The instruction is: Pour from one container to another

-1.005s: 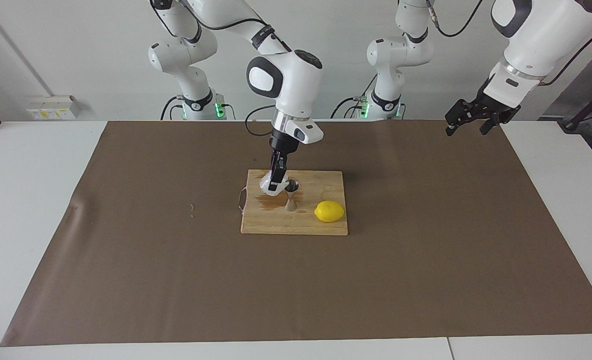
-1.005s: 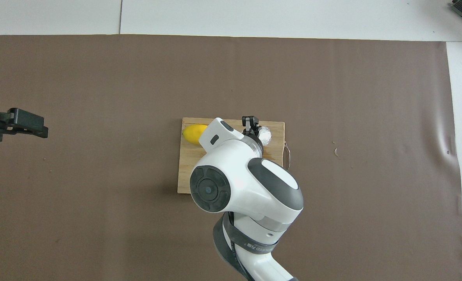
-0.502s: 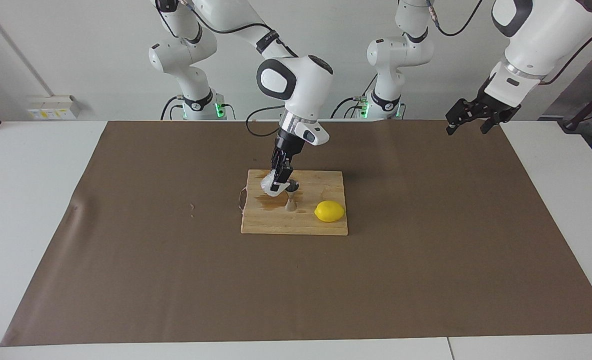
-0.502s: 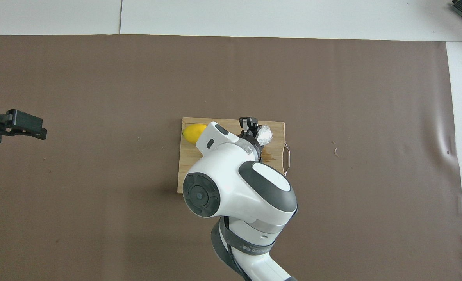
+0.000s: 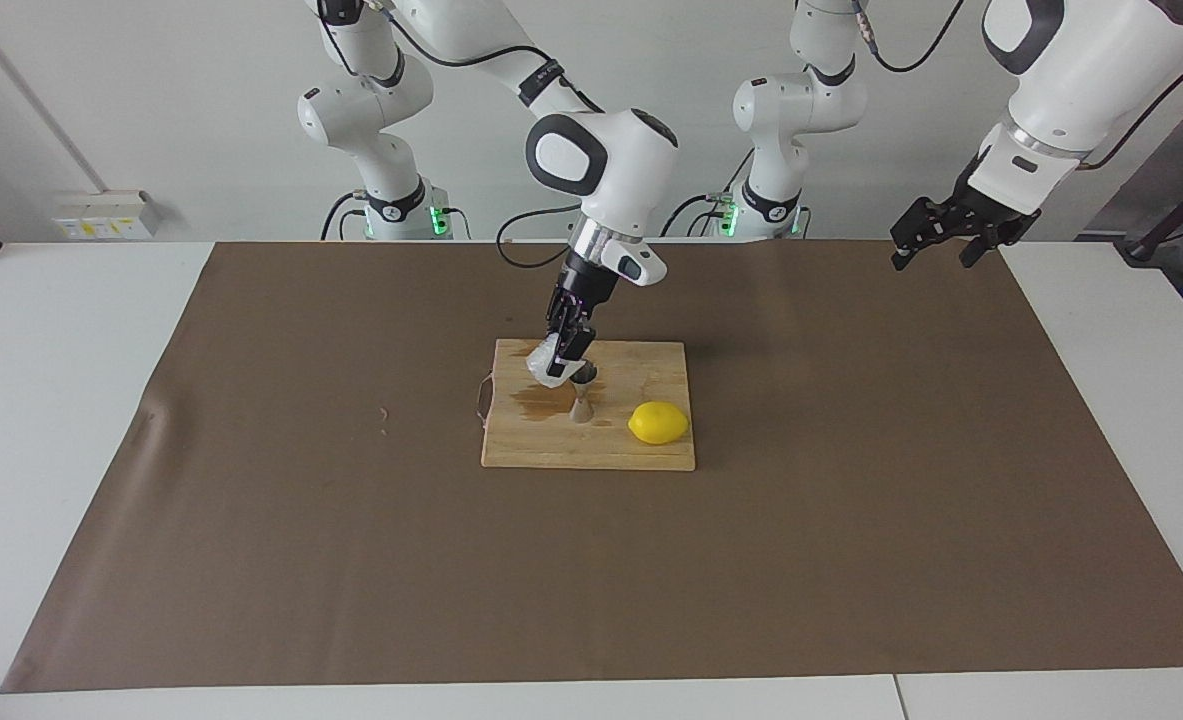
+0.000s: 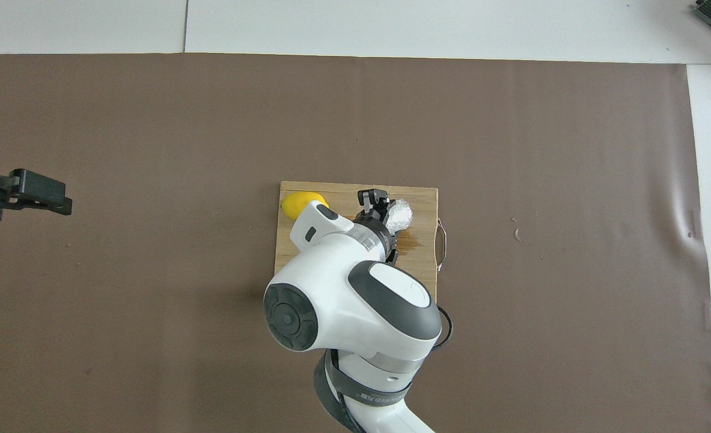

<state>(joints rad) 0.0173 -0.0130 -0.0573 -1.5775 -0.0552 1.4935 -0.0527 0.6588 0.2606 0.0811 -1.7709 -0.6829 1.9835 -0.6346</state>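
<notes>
On the board (image 5: 641,455): jigger (image 5: 582,398) is standing upright beside the lemon (image 5: 658,422), a wet stain (image 5: 541,402) just beside it.
Right gripper (image 5: 563,368): is pinching the cup (image 5: 544,367), tilted over the jigger's mouth.
Left gripper (image 5: 936,245): is waiting spread open in the air at its own end of the table.
Pouring well: probably by keeping the cup's lip centred over the narrow mouth and tipping slowly, since liquid seems already spilled.

Bright, even indoor light; both views sharp, with only soft faint shadows and no glare.
</notes>
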